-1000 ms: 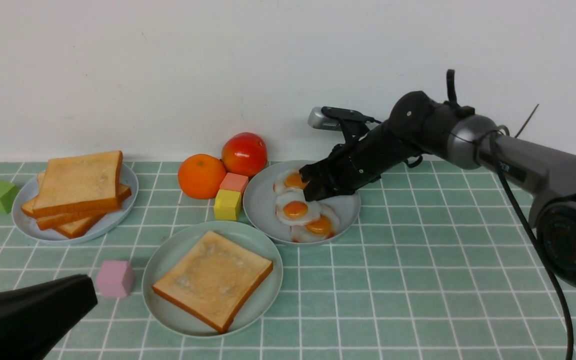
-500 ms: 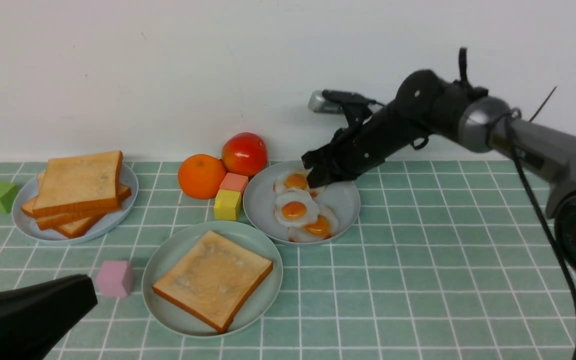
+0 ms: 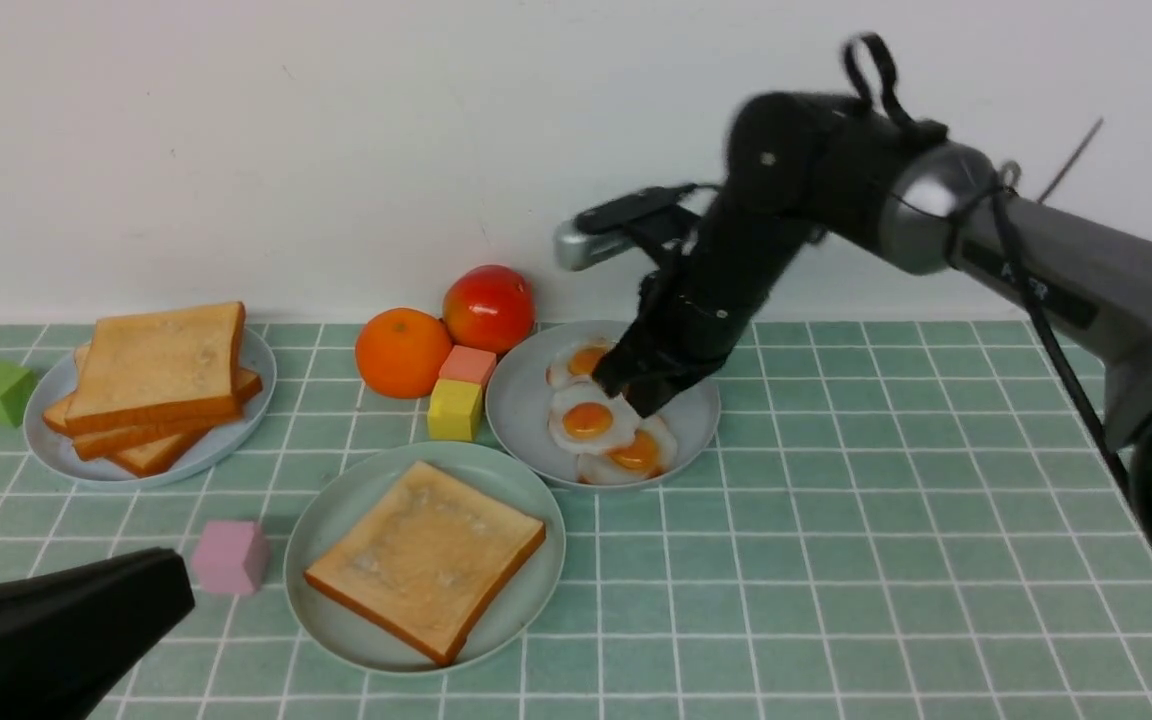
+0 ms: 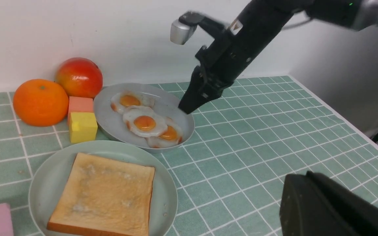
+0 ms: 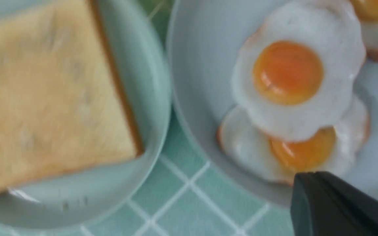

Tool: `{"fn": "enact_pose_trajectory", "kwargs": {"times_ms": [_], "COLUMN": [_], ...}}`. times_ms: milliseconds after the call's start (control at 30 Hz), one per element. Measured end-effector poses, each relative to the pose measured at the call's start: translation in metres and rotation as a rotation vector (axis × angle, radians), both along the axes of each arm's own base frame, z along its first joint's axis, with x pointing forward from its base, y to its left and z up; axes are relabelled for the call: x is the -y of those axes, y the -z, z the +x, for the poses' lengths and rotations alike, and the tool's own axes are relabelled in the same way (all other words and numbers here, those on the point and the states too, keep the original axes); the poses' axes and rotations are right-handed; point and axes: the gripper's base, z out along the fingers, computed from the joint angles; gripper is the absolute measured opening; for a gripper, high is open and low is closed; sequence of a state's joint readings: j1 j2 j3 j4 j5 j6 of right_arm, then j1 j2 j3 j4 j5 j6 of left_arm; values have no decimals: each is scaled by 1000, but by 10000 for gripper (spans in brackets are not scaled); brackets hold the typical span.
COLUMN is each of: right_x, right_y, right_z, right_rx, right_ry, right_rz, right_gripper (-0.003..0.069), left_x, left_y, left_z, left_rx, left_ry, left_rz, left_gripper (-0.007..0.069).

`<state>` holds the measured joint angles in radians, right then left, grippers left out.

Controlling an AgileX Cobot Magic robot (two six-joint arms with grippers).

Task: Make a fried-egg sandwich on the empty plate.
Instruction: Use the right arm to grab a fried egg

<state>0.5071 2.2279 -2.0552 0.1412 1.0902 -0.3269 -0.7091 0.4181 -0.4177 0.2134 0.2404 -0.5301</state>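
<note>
The pale mint-green plate [image 3: 336, 510] sits front centre with one toast slice [image 3: 426, 560] on it; both also show in the left wrist view [image 4: 44, 170] [image 4: 107, 193]. Three fried eggs [image 3: 588, 420] lie overlapping on a greyish-blue plate [image 3: 526, 400] behind it. My right gripper [image 3: 629, 393] points steeply down over the eggs' right side, shut and empty; its tip [image 5: 307, 183] is by the middle egg. My left gripper [image 3: 166, 590] is raised at the front left, shut and empty [image 4: 299, 178].
A stack of toast slices [image 3: 151, 370] lies on a greyish-blue plate [image 3: 46, 440] at the left. An orange [image 3: 403, 352], a tomato [image 3: 489, 307], and pink [image 3: 468, 364] and yellow [image 3: 456, 410] blocks stand left of the eggs. A pink block [image 3: 229, 556] and a green block [image 3: 1, 392] are nearby.
My right arm has risen and its wrist has swung from a low slant to steeply downward. The tip has shifted from the far egg toward the middle egg. The left arm has not moved.
</note>
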Motion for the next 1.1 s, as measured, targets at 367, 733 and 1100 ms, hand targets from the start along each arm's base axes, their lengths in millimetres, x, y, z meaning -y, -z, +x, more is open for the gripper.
{"fn": "enact_pose_trajectory", "kwargs": {"times_ms": [367,733,1100], "right_x": [-56,-61,-58], "right_y": [27,62,83], "right_z": [-19,-3,9], "right_rx": [201,280,372], "right_ry": [-176,-194,-192], "right_rz": [-172,-193,-293], "right_gripper": [188,559,556], "left_x": [-3,-4,-4], "left_y": [5,8,8], "left_z": [1,1,1], "left_rx": [-5,-24,-24], "left_ry": [-20,-32,-32], "left_rz": [85,120,122], "left_gripper": [15,15,17]}}
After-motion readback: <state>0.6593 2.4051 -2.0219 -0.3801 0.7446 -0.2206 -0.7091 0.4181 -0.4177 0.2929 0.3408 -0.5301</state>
